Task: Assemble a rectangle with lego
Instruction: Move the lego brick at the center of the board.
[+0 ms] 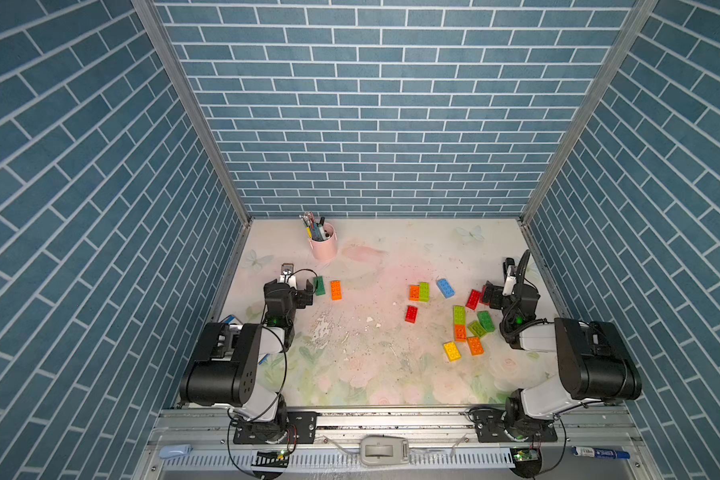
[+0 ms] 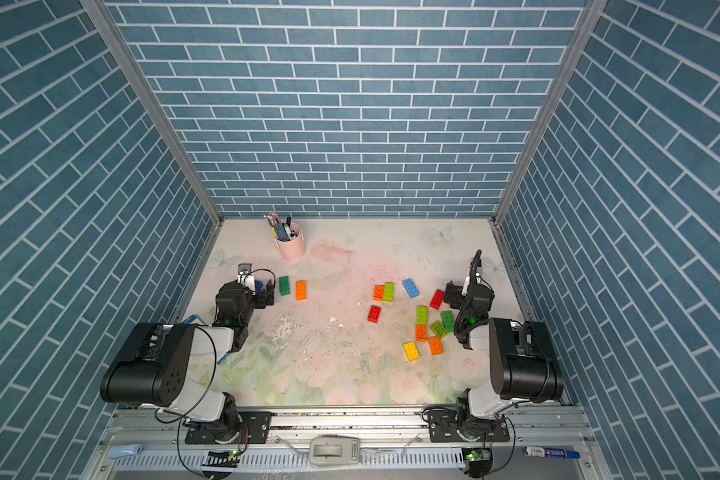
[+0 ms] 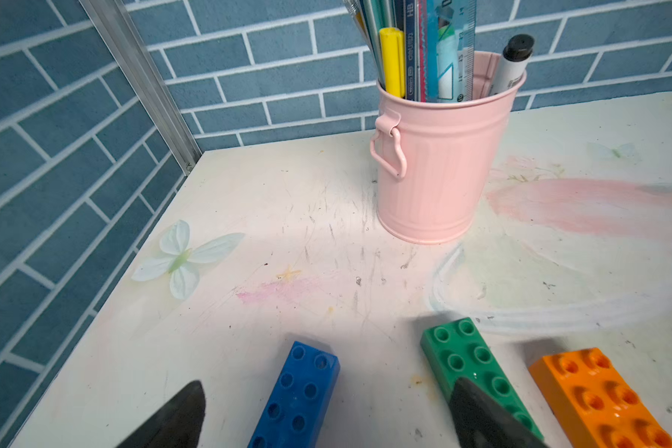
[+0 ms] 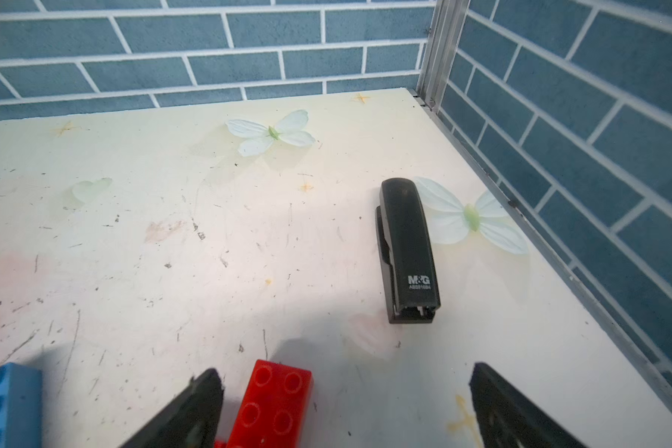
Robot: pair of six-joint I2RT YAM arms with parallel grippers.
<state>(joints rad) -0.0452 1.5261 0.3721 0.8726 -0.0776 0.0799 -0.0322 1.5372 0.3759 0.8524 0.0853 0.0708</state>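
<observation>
My left claw [image 3: 328,384] was spread apart around a blue brick [image 3: 295,395]. My right claw [image 4: 346,370] was spread apart around a red brick [image 4: 276,403]. Other bricks [image 1: 460,316] lay loose on the table [image 1: 371,374].

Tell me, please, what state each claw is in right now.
Left claw: open, empty, straddling a dark blue studded plastic brick.
Right claw: open, empty, straddling a red studded plastic brick.

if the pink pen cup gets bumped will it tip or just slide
Probably tips fairly easily: the pink pen cup narrows toward its base, and pens and a ruler stand tall above its rim. Pushed low, it might slide on the table instead.
</observation>
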